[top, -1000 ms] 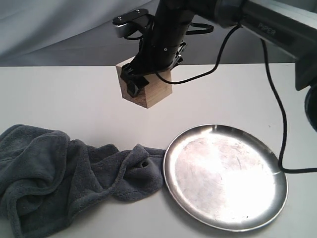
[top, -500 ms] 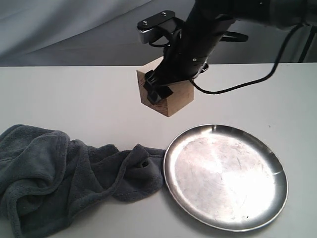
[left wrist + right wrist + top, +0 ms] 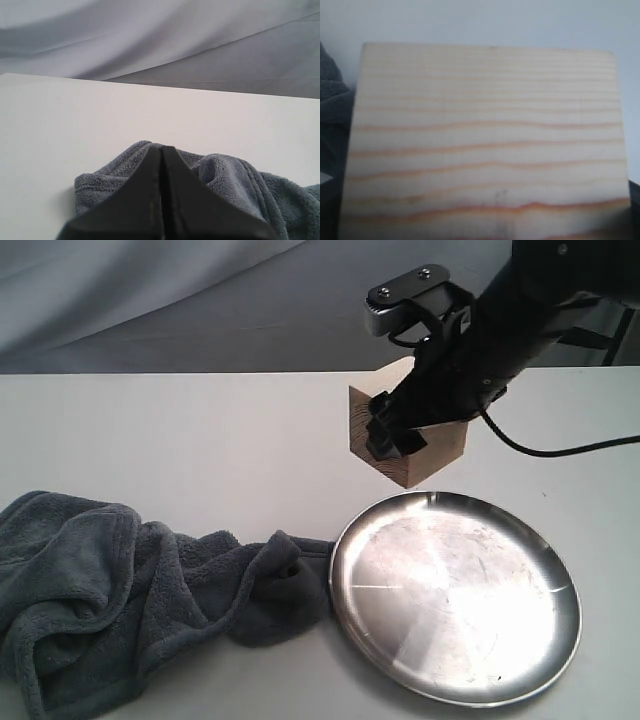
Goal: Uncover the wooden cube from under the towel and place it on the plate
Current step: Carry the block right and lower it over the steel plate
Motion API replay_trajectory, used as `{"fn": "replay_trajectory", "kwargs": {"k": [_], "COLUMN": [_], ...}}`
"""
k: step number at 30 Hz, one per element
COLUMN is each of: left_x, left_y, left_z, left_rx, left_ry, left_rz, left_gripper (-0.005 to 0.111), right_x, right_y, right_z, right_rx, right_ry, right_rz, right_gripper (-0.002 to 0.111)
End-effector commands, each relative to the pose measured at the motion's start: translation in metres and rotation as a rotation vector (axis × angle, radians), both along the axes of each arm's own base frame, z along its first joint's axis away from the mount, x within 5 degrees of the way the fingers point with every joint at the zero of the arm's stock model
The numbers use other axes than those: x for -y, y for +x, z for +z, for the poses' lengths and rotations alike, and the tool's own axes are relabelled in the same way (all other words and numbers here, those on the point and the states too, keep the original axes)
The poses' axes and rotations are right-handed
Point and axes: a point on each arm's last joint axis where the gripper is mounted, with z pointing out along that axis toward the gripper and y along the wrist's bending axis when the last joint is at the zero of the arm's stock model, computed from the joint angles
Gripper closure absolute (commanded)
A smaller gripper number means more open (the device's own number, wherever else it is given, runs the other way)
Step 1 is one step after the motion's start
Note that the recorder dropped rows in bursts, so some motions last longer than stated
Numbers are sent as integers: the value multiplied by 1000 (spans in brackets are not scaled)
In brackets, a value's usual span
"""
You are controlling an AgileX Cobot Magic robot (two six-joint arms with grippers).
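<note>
My right gripper (image 3: 408, 440) is shut on the pale wooden cube (image 3: 438, 454) and holds it tilted in the air, just beyond the far-left rim of the steel plate (image 3: 455, 595). The cube (image 3: 485, 135) fills the right wrist view and hides the fingers there. Left of the plate, the dark grey towel (image 3: 120, 580) lies crumpled on the table, its edge touching the plate's rim. In the left wrist view my left gripper (image 3: 161, 150) is shut with nothing between its jaws, hovering over the towel (image 3: 225, 175). The left arm does not show in the exterior view.
The white table (image 3: 180, 440) stretches behind the towel and the plate. A grey cloth backdrop (image 3: 150, 300) hangs at the back. A black cable (image 3: 560, 450) trails from the right arm, off the plate's far right.
The right gripper has carried the cube to the right, from above the table behind the towel to the plate's far-left rim. The towel and the plate have not moved.
</note>
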Motion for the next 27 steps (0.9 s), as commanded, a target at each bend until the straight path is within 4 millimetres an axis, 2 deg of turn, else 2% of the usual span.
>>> {"fn": "replay_trajectory", "kwargs": {"k": [1, 5, 16, 23, 27], "left_x": [0, 0, 0, 0, 0], "left_y": [0, 0, 0, 0, 0], "left_z": [0, 0, 0, 0, 0], "left_rx": [9, 9, 9, 9, 9], "left_ry": [-3, -3, -3, -3, -3], "left_rz": [0, 0, 0, 0, 0], "left_gripper": [107, 107, 107, 107, 107], "right_x": [10, 17, 47, 60, 62], "right_y": [-15, -29, -89, -113, -116], "right_z": [11, 10, -8, -43, -51], "right_rx": [77, 96, 142, 150, 153], "right_ry": [37, 48, 92, 121, 120], "right_rz": [-17, -27, -87, -155, -158], "right_gripper": [103, 103, 105, 105, 105]}}
